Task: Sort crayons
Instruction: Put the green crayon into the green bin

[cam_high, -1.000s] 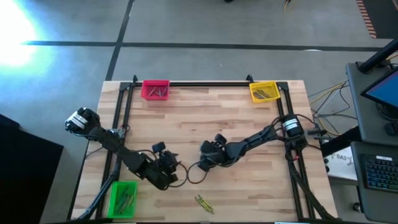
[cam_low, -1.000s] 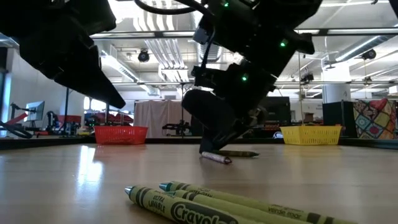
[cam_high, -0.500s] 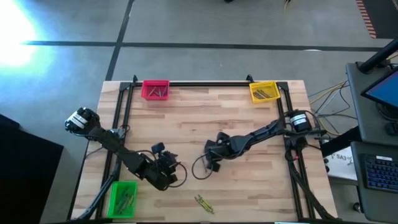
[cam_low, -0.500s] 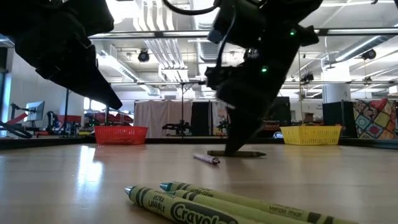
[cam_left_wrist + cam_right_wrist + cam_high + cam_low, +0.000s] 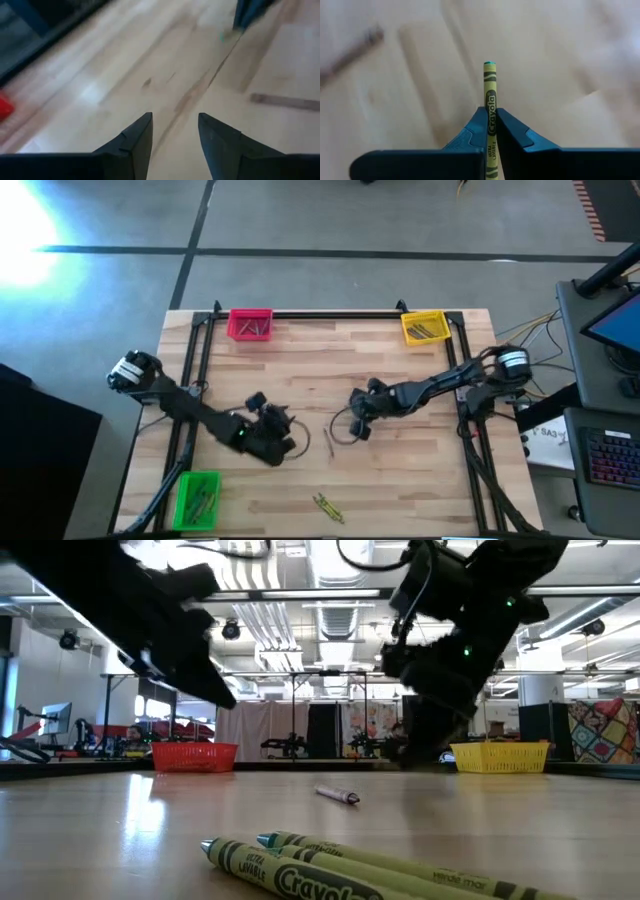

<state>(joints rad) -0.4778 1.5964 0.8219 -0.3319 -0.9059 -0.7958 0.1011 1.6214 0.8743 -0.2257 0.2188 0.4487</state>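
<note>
Crayons lie scattered over the pale wooden counter. One thin olive-yellow paper-wrapped crayon with a green tip is clamped between the closed fingers of the right pincer, which hangs right of the counter's centre; in the right wrist view the stick pokes straight out past the fingertips. A small brownish-red crayon lies alone on the wood near the counter's middle, between the two arms. A little cluster of olive-yellow crayons rests near the front edge, and in the low view they lie side by side, touching, closest to the camera. The left pincer is left of centre above the counter, its two dark fingers apart with nothing between them. A pink plastic bin at the back edge towards the left corner holds a few brownish-red sticks. A yellow plastic bin near the back right corner holds olive-yellow sticks. A green plastic bin at the front left corner holds sticks whose colour cannot be told.
</note>
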